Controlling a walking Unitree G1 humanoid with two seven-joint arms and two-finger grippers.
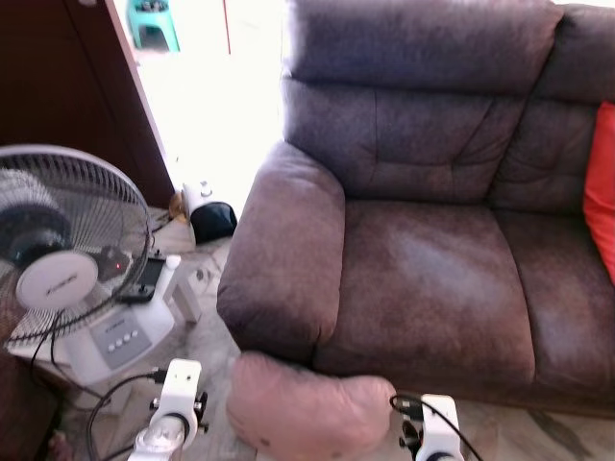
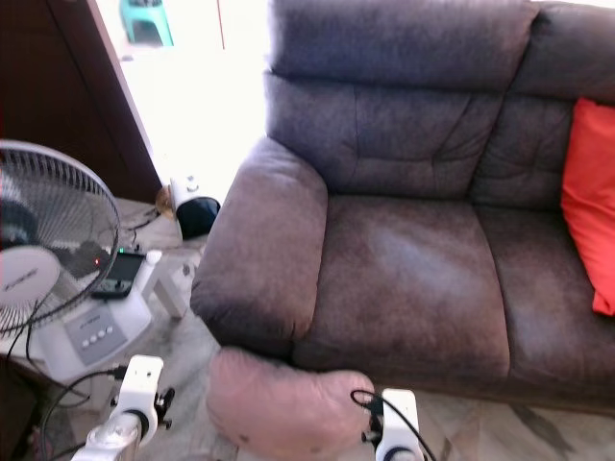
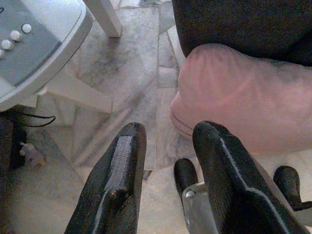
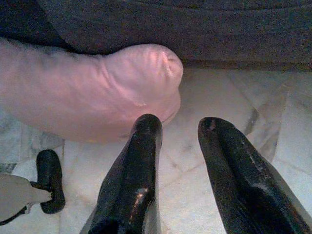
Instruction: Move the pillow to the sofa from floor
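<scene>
At lower centre, the pillow point(image 1: 306, 415) sits between both open grippers point(image 3: 165, 161) point(image 4: 181, 146); uneven squeezing could drop it.

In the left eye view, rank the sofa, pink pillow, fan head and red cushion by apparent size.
1. Sofa, by far the largest.
2. Fan head.
3. Pink pillow, close to the fan; its lower part is cut off by the frame.
4. Red cushion, cut off at the edge, so unsure.
</scene>
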